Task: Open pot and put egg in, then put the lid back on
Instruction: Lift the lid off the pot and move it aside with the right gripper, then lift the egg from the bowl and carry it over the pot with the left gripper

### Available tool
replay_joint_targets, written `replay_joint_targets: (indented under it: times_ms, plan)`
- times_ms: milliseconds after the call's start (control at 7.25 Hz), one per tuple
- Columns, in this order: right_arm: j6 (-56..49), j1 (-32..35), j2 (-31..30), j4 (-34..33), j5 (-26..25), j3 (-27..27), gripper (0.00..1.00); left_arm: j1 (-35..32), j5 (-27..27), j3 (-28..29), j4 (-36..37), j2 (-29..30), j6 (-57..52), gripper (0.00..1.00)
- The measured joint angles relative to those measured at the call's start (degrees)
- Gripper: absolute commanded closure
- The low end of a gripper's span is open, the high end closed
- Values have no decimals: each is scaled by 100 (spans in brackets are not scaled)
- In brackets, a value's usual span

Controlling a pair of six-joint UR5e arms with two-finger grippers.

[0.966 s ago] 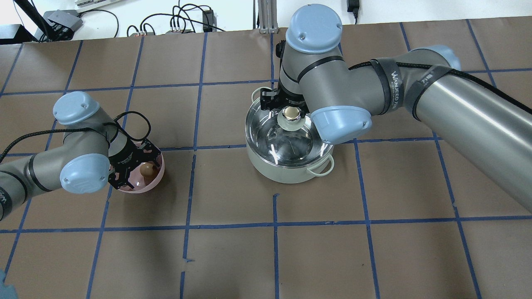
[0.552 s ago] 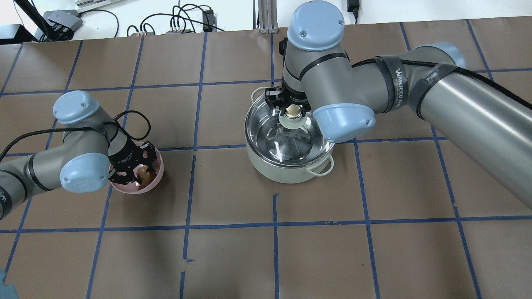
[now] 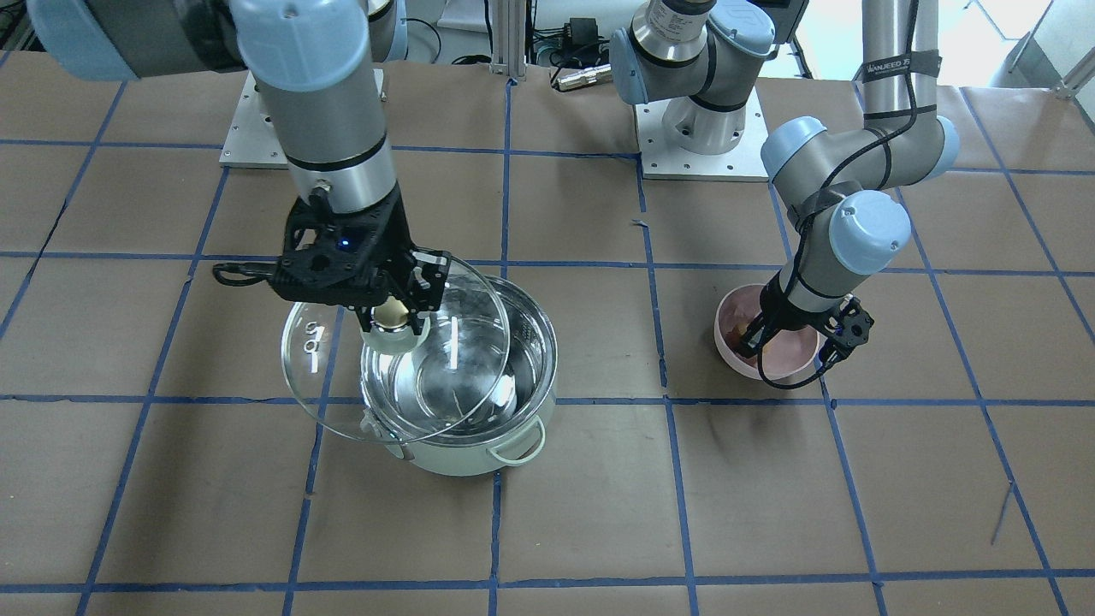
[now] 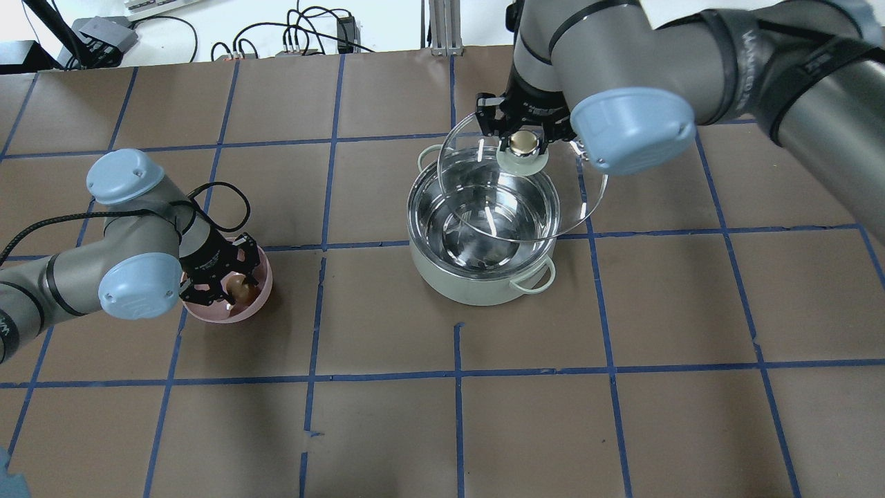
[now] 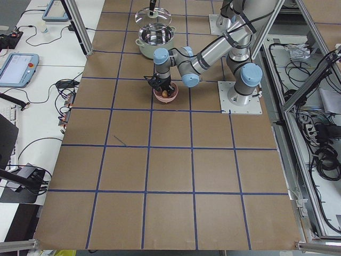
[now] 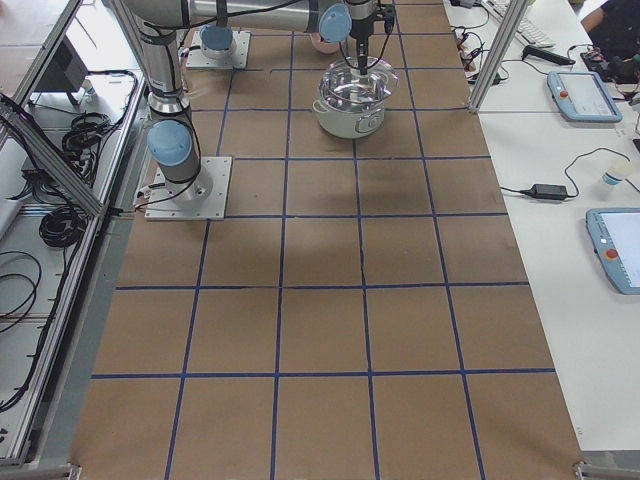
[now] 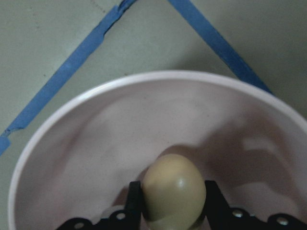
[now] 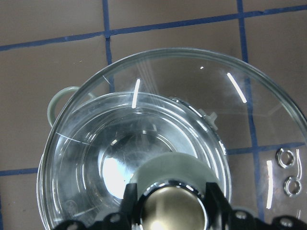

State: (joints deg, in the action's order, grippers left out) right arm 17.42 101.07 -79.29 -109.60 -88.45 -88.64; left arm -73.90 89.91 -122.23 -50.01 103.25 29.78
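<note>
The mint-green pot (image 4: 477, 285) stands open at mid-table, its steel inside bare. The glass lid (image 4: 577, 197) hangs tilted above it, shifted toward the pot's far right, and my right gripper (image 4: 523, 142) is shut on its cream-gold knob (image 8: 170, 208). In the front view the lid (image 3: 321, 376) overhangs the pot (image 3: 466, 458) on the view's left. The tan egg (image 7: 175, 191) lies in the pink bowl (image 4: 257, 304). My left gripper (image 4: 234, 287) reaches down into the bowl, and its fingers press the egg from both sides.
The pink bowl (image 3: 727, 342) sits about two tiles from the pot on my left side. Brown paper with blue tape lines covers the table. Cables and boxes lie beyond the far edge (image 4: 297, 34).
The right gripper has lifted the lid off the pot and carried it up and toward the far right. The left gripper has closed around the egg.
</note>
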Motion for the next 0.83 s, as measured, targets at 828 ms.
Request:
replay_joint_targets:
  times_ms: [828]
  plan:
    - [-1179, -1386, -569, 1239, 466, 0, 80, -383, 48, 851, -925, -562, -42, 79]
